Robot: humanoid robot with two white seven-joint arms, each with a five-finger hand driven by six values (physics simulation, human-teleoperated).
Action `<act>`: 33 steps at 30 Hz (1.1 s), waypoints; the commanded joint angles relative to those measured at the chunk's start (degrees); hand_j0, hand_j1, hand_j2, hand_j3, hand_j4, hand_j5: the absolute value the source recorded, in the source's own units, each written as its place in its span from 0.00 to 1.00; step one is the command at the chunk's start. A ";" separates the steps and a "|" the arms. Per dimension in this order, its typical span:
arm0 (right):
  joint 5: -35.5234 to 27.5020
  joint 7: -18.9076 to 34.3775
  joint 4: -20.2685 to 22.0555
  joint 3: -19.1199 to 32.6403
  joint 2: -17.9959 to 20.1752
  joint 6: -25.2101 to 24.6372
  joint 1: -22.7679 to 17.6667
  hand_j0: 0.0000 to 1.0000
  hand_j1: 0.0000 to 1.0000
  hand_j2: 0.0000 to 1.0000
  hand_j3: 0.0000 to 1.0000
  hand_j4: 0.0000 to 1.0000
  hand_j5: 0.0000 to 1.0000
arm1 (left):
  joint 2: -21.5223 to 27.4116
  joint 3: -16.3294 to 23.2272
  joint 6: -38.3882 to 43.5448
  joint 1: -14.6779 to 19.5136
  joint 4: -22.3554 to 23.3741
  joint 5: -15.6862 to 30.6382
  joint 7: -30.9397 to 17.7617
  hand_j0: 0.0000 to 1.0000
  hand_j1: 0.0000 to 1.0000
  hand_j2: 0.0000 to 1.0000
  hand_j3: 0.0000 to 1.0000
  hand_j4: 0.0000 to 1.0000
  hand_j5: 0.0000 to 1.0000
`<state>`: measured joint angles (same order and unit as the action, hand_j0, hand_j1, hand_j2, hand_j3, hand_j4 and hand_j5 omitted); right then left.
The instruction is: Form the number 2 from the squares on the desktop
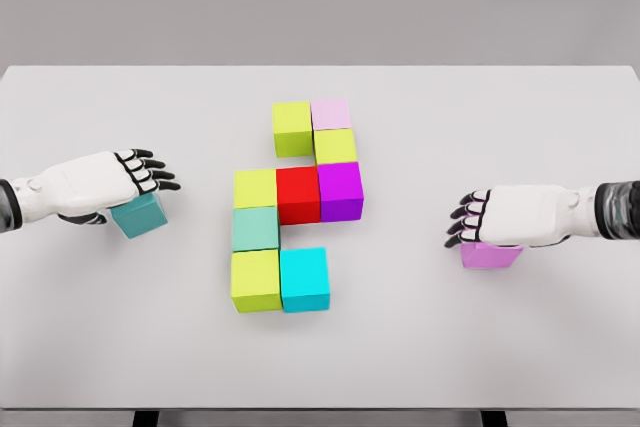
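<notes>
Nearest the camera, the front row of the cluster is a lime cube (256, 281) with a cyan cube (305, 279) touching its right side, both sitting mid-counter (420, 347). Just behind the lime one there's a pale green cube (256, 229), touching it.

Over on the right, the right hand (478, 219) lies on top of a lilac cube (490, 254), dark fingers curled down over its left edge, so it looks like it's got hold of it, though the palm hides most of the block. That one sits well apart from the cluster.

On the left, the left hand (140, 179) is wrapped over a teal cube (139, 215), which looks a bit tilted. Fingers are stretched out past the block and the thumb tucks under the near side, so it's gripping loosely. Also well apart from the rest.

Next row back: yellow-green cube (254, 188), red cube (297, 193) and magenta cube (341, 190), all touching in a line. Behind the magenta is an olive-yellow cube (335, 146), and furthest back a light pink cube (331, 114) with a green cube (292, 128) to its left, touching.
</notes>
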<state>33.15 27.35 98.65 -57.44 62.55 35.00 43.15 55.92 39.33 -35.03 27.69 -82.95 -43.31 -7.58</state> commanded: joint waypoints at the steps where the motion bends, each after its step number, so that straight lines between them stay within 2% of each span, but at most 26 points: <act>1: 0.51 0.34 0.05 -0.04 0.11 0.00 0.00 0.79 0.79 0.79 0.79 0.79 0.79 | 0.06 0.04 0.03 0.00 -0.02 -0.37 0.03 0.98 0.98 0.98 0.98 0.98 0.98; 3: 0.25 3.67 0.14 0.05 0.02 0.00 0.00 0.62 0.62 0.62 0.62 0.62 0.62 | 0.06 0.13 0.03 0.00 -0.02 -0.64 0.03 0.96 0.96 0.96 0.96 0.96 0.96; 4: 0.25 3.94 0.49 0.05 0.02 0.00 0.00 0.61 0.61 0.61 0.61 0.61 0.61 | 0.06 0.40 0.03 0.00 -0.02 -1.08 -0.06 0.94 0.94 0.94 0.94 0.94 0.94; 7: 0.25 4.03 0.84 0.22 0.02 0.00 0.00 0.61 0.61 0.61 0.61 0.61 0.61 | -0.64 0.66 0.03 0.00 -0.02 -1.34 -1.03 0.91 0.91 0.91 0.91 0.91 0.91; 11: -0.10 4.03 1.10 0.75 0.20 0.00 0.09 0.62 0.62 0.62 0.62 0.62 0.62 | -0.64 0.66 0.03 0.44 -0.02 -1.17 -1.47 0.74 0.74 0.74 0.74 0.74 0.74; 14: -0.63 4.03 2.51 0.84 0.55 0.00 0.44 0.62 0.62 0.62 0.62 0.62 0.62 | -0.64 0.66 0.03 0.79 -0.02 -1.08 -1.91 0.71 0.71 0.71 0.71 0.71 0.71; 16: -0.98 3.94 2.60 0.92 0.46 0.00 0.61 0.62 0.62 0.62 0.62 0.62 0.62 | -0.64 0.66 0.03 0.79 0.07 -0.99 -1.91 0.71 0.71 0.71 0.71 0.71 0.71; 23: -8.10 3.94 2.60 1.28 -0.33 0.00 1.23 0.62 0.62 0.62 0.62 0.62 0.62 | -0.55 0.49 0.03 1.84 0.07 -0.73 -1.91 0.72 0.72 0.72 0.72 0.72 0.72; 28: -8.89 3.85 2.60 1.19 -3.67 0.00 1.05 0.62 0.62 0.62 0.62 0.62 0.62 | -0.73 0.57 0.03 3.51 1.21 -1.16 -1.91 0.72 0.72 0.72 0.72 0.72 0.72; 33: -9.94 3.85 2.60 1.01 -5.34 0.00 1.05 0.62 0.62 0.62 0.62 0.62 0.62 | -1.52 0.57 0.03 4.31 1.74 -1.25 -1.91 0.72 0.72 0.72 0.72 0.72 0.72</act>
<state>24.01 31.16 101.24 -56.38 57.97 35.17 44.21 54.50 39.94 -35.05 31.99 -81.42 -44.80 -9.51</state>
